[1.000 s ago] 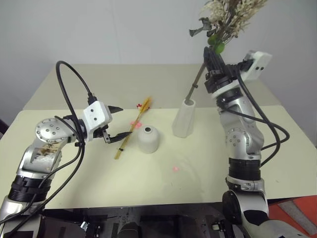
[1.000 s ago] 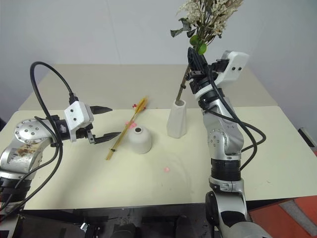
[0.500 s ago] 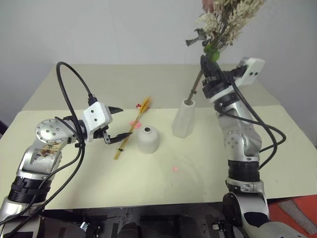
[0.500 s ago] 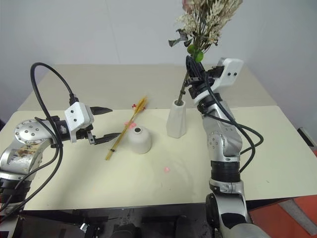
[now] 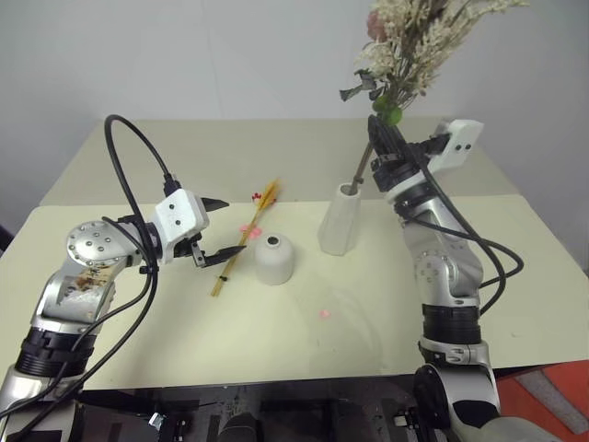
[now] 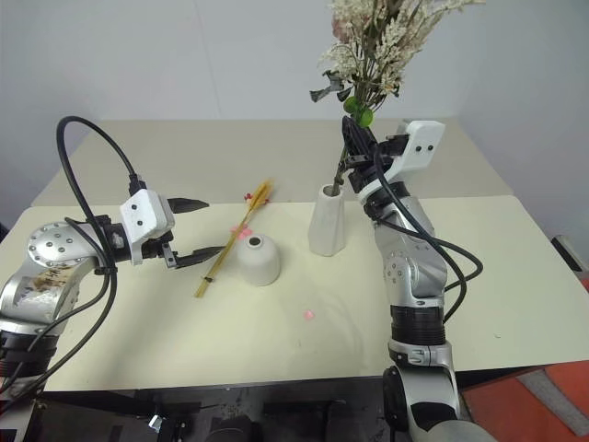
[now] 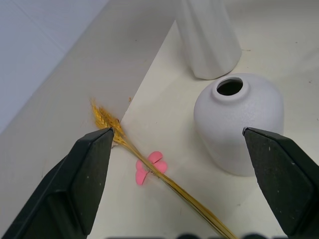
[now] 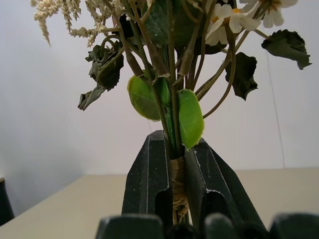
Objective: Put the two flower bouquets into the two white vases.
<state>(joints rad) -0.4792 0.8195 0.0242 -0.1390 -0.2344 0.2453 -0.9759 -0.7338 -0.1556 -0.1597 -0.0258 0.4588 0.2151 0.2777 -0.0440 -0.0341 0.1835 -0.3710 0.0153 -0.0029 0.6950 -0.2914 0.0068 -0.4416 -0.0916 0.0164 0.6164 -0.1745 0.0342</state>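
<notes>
My right gripper (image 5: 380,136) is shut on the stems of the bushy beige bouquet (image 5: 419,41), seen close up with green leaves (image 8: 191,117). Its stem end dips into the mouth of the taller white vase (image 5: 340,221). The short rounded vase (image 5: 275,258) stands to that vase's left. The slim yellow wheat bundle (image 5: 241,241) with pink blossoms lies flat on the table beside the short vase. My left gripper (image 5: 221,227) hangs open just left of the bundle, and the bundle (image 7: 149,167) and the short vase (image 7: 239,130) lie between its fingers' line of sight.
A second beige table (image 5: 230,147) abuts the near one (image 5: 276,341) at the back. A small pink petal (image 5: 324,313) lies in front of the vases. Black cables loop off both arms.
My right gripper has come down a little with the beige bouquet, and the stem has slid deeper into the tall vase. The left arm has kept still.
</notes>
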